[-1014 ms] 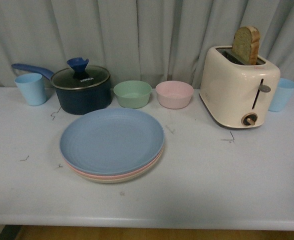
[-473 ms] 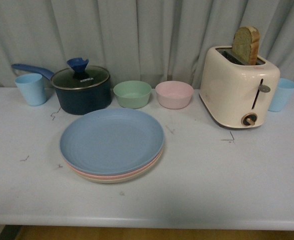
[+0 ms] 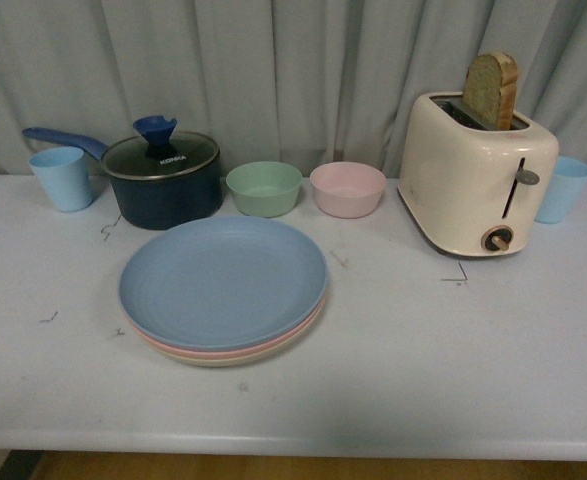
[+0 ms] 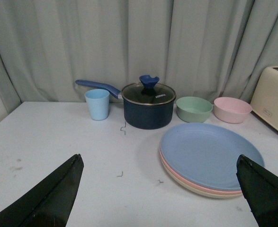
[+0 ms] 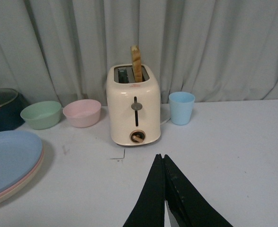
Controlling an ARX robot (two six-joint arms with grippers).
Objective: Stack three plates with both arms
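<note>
The three plates lie in one stack left of the table's middle: the blue plate (image 3: 223,280) on top, the pink plate (image 3: 168,346) under it, the beige plate (image 3: 235,359) at the bottom. Neither arm shows in the front view. In the left wrist view my left gripper (image 4: 160,163) is open and empty, held back from the stack, whose blue plate (image 4: 210,155) lies between its spread fingers (image 4: 58,189). My right gripper (image 5: 160,157) is shut with nothing in it, above bare table in front of the toaster; the stack's edge (image 5: 11,161) shows off to one side.
Along the back stand a light blue cup (image 3: 63,178), a dark blue lidded pot (image 3: 165,178), a green bowl (image 3: 264,188) and a pink bowl (image 3: 348,189). A cream toaster (image 3: 476,172) with a bread slice stands right, another blue cup (image 3: 563,188) beside it. Grey curtain behind.
</note>
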